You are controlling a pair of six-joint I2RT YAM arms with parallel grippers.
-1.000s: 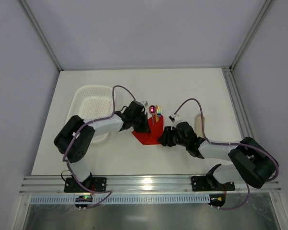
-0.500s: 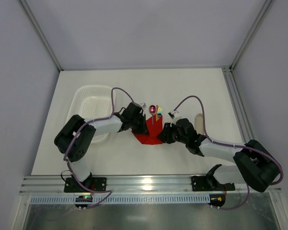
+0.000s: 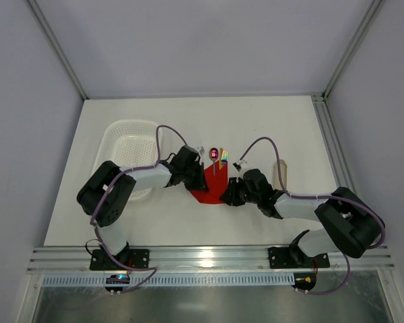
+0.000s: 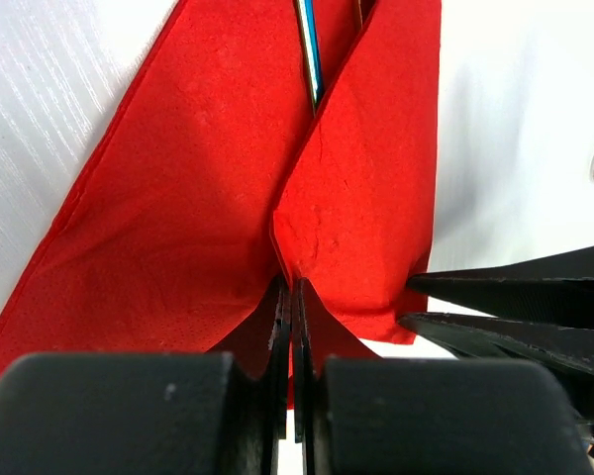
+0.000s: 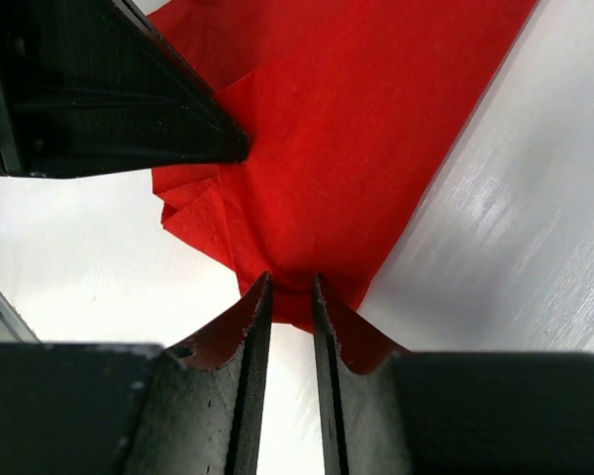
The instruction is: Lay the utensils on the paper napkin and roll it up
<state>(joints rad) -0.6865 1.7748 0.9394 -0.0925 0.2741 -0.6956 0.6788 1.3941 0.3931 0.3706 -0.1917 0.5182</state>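
Already placed: utensils [image 3: 218,157] lie on paper napkin [image 3: 207,192] at mid-surface [image 3: 289,128], heads poking past far edge. Napkin right side folded inward over handles. Roll looks only begun. Left fingers [image 4: 280,332] pressed together on napkin fold. Right fingers [image 5: 255,327] nearly together, at near corner. Remaining, likely: wrap tight, finish roll.

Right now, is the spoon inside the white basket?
No. The spoon lies with its handle in the folded napkin, well to the right of the basket.
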